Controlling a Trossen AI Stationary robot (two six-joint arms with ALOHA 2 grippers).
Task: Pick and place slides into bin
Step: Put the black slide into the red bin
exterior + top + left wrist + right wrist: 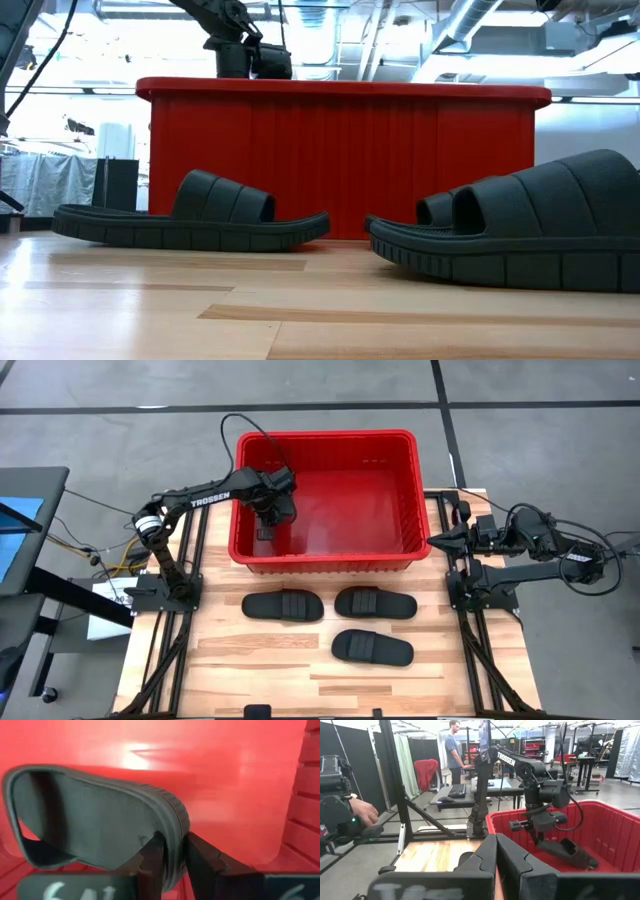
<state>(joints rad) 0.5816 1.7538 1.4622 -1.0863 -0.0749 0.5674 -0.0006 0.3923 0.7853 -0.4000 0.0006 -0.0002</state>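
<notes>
While the left gripper (172, 865) pinched a black slide (95, 820) by its sole edge, it hung low inside the red bin (325, 560), apparently for release; three slides (283, 605) lay before the bin, the right gripper (495, 862) parked shut beside it.

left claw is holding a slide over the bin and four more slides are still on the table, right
Not quite: the left claw does hold a slide inside the red bin, but the high view shows only three slides still on the table.
</notes>
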